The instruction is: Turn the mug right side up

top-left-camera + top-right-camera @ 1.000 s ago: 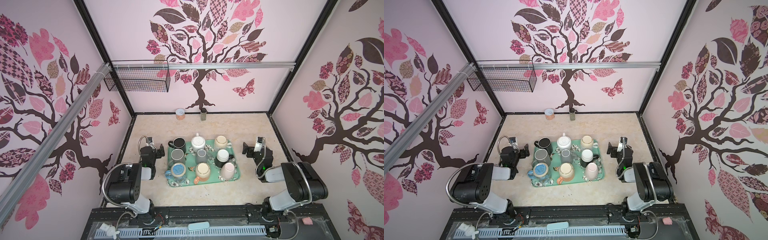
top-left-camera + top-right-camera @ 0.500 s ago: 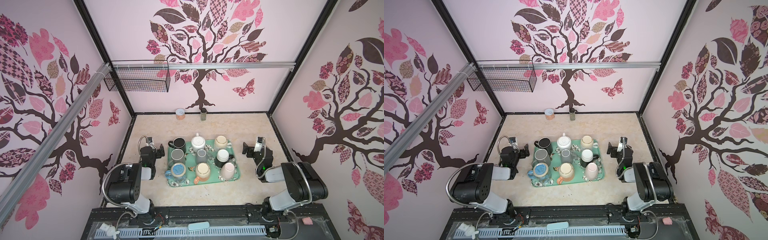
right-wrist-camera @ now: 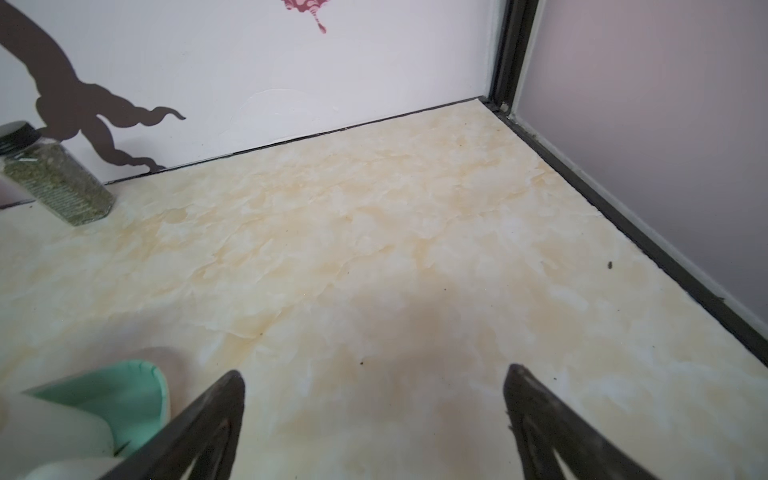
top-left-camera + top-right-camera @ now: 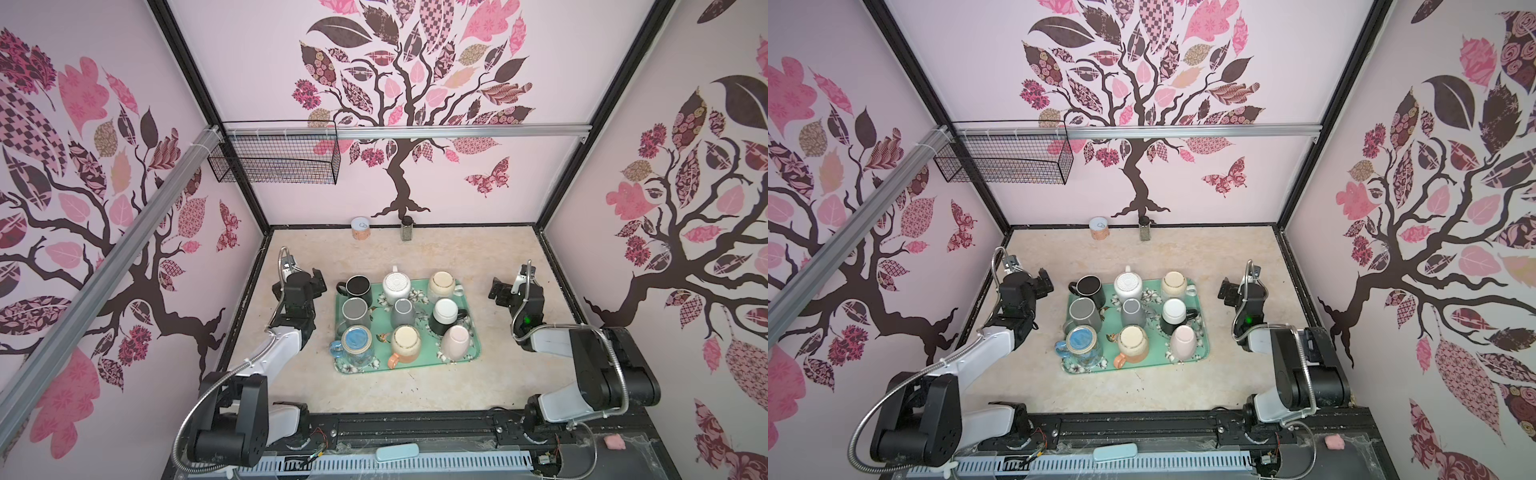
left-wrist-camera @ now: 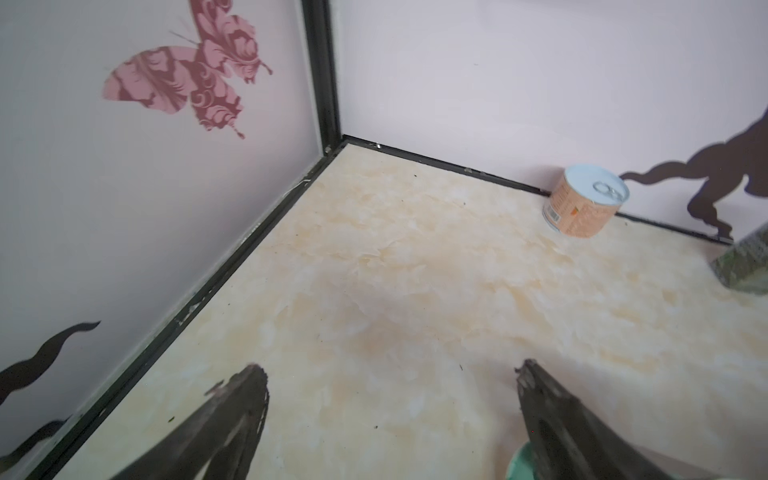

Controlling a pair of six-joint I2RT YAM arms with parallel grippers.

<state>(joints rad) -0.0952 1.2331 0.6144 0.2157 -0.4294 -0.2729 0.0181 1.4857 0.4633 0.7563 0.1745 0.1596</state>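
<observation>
Pink mug (image 4: 455, 341) sits base-up, axis vertical, at 5 o'clock on green tray (image 4: 419, 366) w/ eight other mugs (image 4: 402, 340). L fingers (image 5: 232, 415) & R fingers (image 3: 208, 415) apart, empty.

- The tray (image 4: 428, 357) looks like smooth, glossy plastic, mint green with a printed flower pattern.
- The glass mug (image 4: 356, 343) at the tray's front left corner is clear and shiny.
- The pink mug (image 4: 455, 341) at the tray's front right corner looks like smooth ceramic with a soft, almost matt glaze.
- The table (image 4: 374, 257) under the tray is a matt, marbled cream sheet, slightly wrinkled.
- The can (image 5: 586, 203) behind the tray has a smooth pale lid, a metal ring pull and a paper-like label.
- The basket (image 4: 274, 158) high behind the tray is black metal wire.
- The rail (image 4: 457, 132) above the tray is pale, brushed metal.
</observation>
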